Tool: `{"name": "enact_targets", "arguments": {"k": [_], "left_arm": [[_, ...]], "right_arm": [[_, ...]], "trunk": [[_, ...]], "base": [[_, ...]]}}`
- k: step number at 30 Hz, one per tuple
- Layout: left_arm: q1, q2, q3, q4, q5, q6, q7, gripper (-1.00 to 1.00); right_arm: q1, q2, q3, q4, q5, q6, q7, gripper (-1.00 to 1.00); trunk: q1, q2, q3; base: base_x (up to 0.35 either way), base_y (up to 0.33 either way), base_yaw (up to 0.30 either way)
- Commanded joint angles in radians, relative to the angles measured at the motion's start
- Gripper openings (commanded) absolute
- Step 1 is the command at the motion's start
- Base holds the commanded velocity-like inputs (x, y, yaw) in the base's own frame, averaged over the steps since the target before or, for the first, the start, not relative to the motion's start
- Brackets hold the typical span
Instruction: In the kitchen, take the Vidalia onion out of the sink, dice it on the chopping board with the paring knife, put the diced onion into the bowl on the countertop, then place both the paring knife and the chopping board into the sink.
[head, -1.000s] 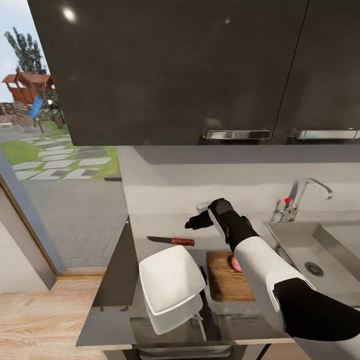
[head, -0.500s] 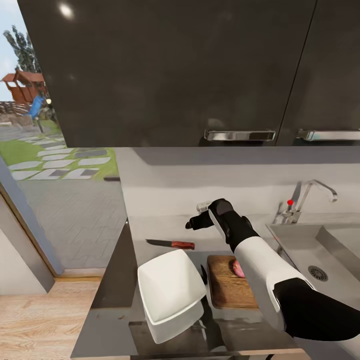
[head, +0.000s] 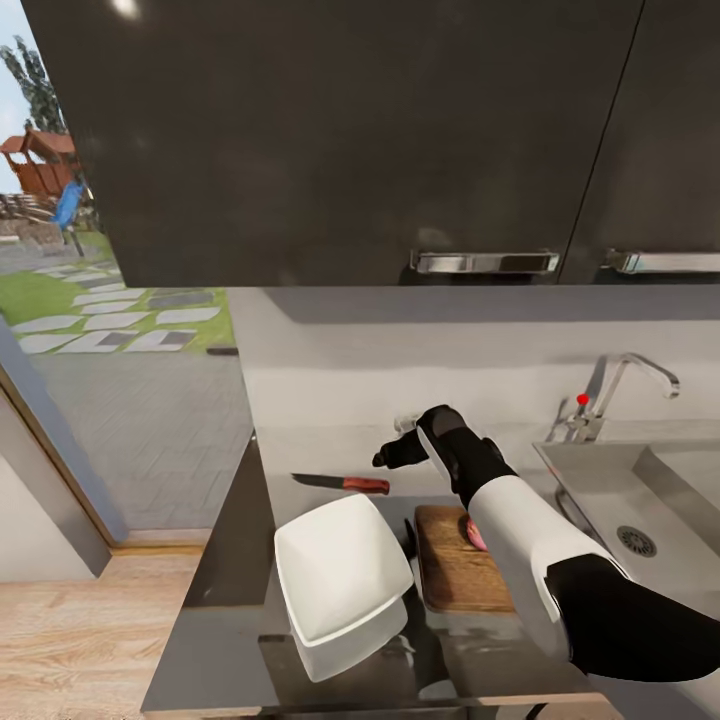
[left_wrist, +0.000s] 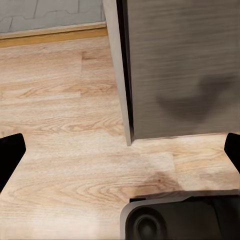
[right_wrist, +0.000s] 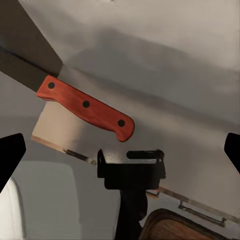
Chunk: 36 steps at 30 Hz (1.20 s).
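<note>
Countertop (head: 230, 560): grey metal, running from its left end beside the doorway to the sink (head: 600, 485) at the right.

Knife (head: 342, 483): lay flat on the countertop near the back wall, red handle toward the board, dark blade pointing left. In the right wrist view the knife (right_wrist: 87, 106) lay ahead of the fingers, handle with three dark rivets, untouched.

Bowl (head: 340, 575): white, squarish, on the countertop in front of the knife, just left of the board; its reflection showed in the metal beneath.

Board (head: 450, 565): brown wood, between bowl and sink, partly covered by the right forearm.

Onion (head: 473, 531): pinkish bulb resting on the board's far right part, half hidden behind the arm.

Sink: steel basin with dark round drain; faucet (head: 625, 385) with red knob behind it.

Right gripper (head: 392, 455): hovered over the countertop behind the board, above and right of the knife handle; jaws spread wide, nothing between them.

Left gripper (left_wrist: 120, 155): fingertips at the picture's edges, wide apart, empty, over wooden floor (left_wrist: 65, 150) beside a cabinet (left_wrist: 180, 65) side.

Upper cabinets (head: 330, 140): dark, with steel handles.
</note>
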Motion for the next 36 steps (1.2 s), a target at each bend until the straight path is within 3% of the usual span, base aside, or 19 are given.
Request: {"name": "enact_targets", "arguments": {"k": [1, 11, 14, 15, 17, 18, 29, 36], "left_arm": [[0.0, 0.002, -0.008, -0.002, 0.01, -0.002, 0.004, 1.0], [0.0, 0.002, -0.008, -0.002, 0.01, -0.002, 0.004, 1.0], [0.0, 0.002, -0.008, -0.002, 0.01, -0.002, 0.004, 1.0], [0.0, 0.002, -0.008, -0.002, 0.01, -0.002, 0.004, 1.0], [0.0, 0.002, -0.008, -0.002, 0.01, -0.002, 0.004, 1.0], [0.0, 0.002, -0.008, -0.002, 0.01, -0.002, 0.004, 1.0], [0.0, 0.002, -0.008, -0.001, 0.01, -0.002, 0.004, 1.0], [0.0, 0.002, -0.008, 0.0, 0.01, -0.002, 0.004, 1.0]], "right_arm": [[-0.001, 0.0, 0.001, -0.001, 0.011, 0.002, 0.008, 1.0], [-0.001, 0.002, 0.004, 0.0, 0.015, -0.003, 0.009, 1.0], [-0.001, 0.002, 0.058, 0.0, 0.014, -0.004, 0.016, 1.0], [-0.001, 0.002, 0.117, 0.0, 0.015, -0.004, 0.037, 1.0], [-0.001, 0.001, 0.178, -0.003, 0.016, -0.004, 0.099, 1.0], [-0.001, 0.001, 0.187, -0.004, 0.017, -0.004, 0.114, 1.0], [-0.001, -0.001, 0.205, -0.01, 0.021, -0.006, 0.142, 1.0], [-0.001, -0.001, 0.205, -0.011, 0.021, -0.01, 0.141, 1.0]], "trunk": [[0.001, -0.002, -0.004], [0.001, -0.002, -0.02], [0.001, -0.002, -0.024], [0.001, -0.002, -0.026], [0.001, -0.002, -0.029], [0.001, -0.002, -0.031], [0.001, -0.002, -0.041], [0.001, -0.002, -0.041]], "base": [[0.0, 0.0, 0.0], [0.0, 0.0, 0.0], [0.0, 0.0, 0.0], [0.0, 0.0, 0.0], [0.0, 0.0, 0.0], [0.0, 0.0, 0.0], [0.002, 0.0, 0.0], [0.228, 0.0, 0.0]]}}
